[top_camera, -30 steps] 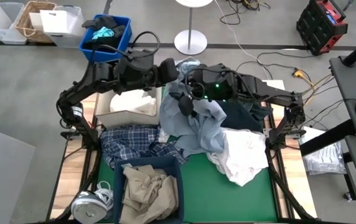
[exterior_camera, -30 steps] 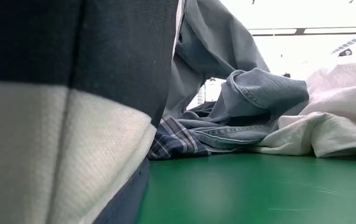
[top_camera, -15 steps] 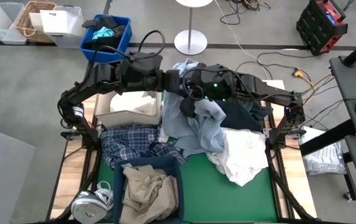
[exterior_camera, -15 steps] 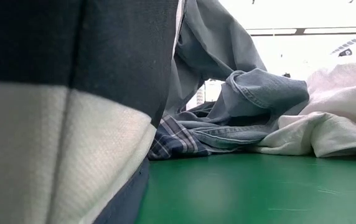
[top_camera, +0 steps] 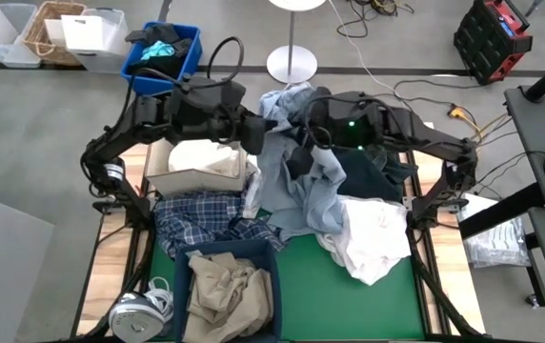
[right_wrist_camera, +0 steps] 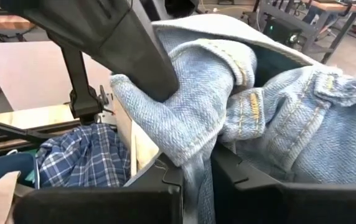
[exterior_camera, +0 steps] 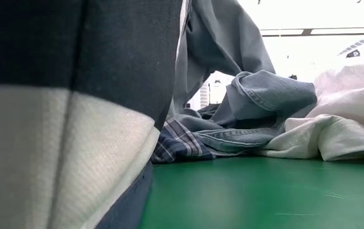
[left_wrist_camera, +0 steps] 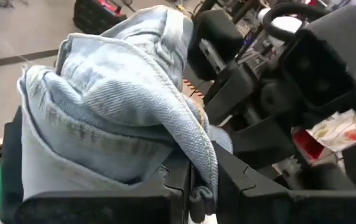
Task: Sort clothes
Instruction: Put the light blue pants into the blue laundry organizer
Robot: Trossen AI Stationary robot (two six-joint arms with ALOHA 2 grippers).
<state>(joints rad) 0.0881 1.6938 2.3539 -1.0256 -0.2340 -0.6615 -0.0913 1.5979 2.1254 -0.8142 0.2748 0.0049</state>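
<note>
Across the green table (top_camera: 349, 295) we see a white shirt (top_camera: 373, 238), a plaid shirt (top_camera: 196, 221) and tan trousers (top_camera: 223, 286) in a navy bin, with grey floor, a blue crate (top_camera: 163, 57) and a lamp base (top_camera: 292, 64) beyond. Up at the far edge, our left gripper (left_wrist_camera: 193, 186) and right gripper (right_wrist_camera: 193, 171) are both pinched tight on the light blue denim (top_camera: 296, 176), lifting it between them over the heap.

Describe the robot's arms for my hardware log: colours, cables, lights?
Both arms, left arm and right arm, are matte black with blocky jointed segments. A black cable loops above the left arm; a green light glows on the right arm. Each pincer has dark angular fingers.
</note>
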